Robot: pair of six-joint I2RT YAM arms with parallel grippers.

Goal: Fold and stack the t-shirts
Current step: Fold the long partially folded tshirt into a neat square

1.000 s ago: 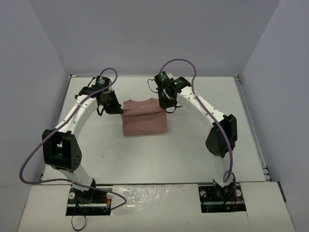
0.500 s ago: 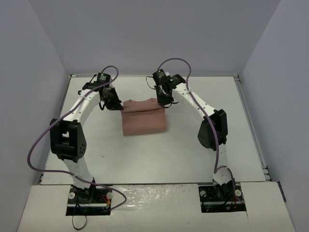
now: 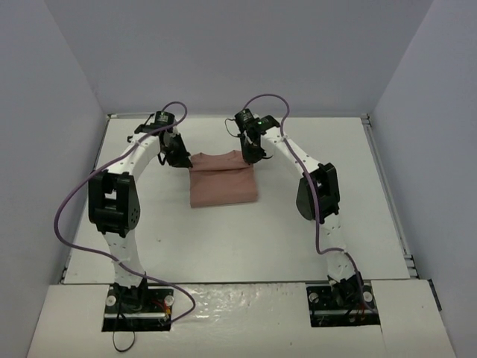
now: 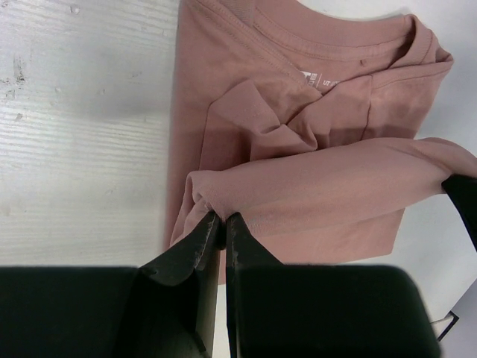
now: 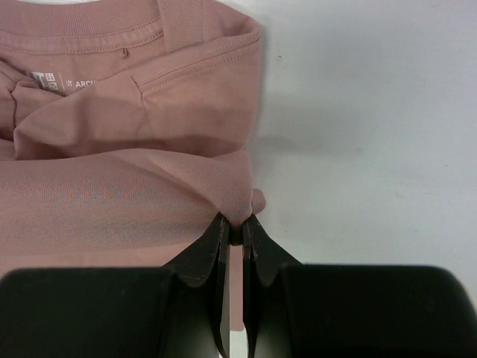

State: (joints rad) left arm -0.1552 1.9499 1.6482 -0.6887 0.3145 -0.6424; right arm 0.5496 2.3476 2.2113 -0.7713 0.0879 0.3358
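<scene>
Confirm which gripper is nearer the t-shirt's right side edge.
Right. The right gripper pinches the lifted fold of the t-shirt at that edge; the left gripper pinches the same fold at the opposite edge.

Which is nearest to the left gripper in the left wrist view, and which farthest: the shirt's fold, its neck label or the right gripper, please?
1. Fold of the shirt: pinched in the left gripper.
2. Label: up and right of it.
3. Right gripper: far right edge.
</scene>
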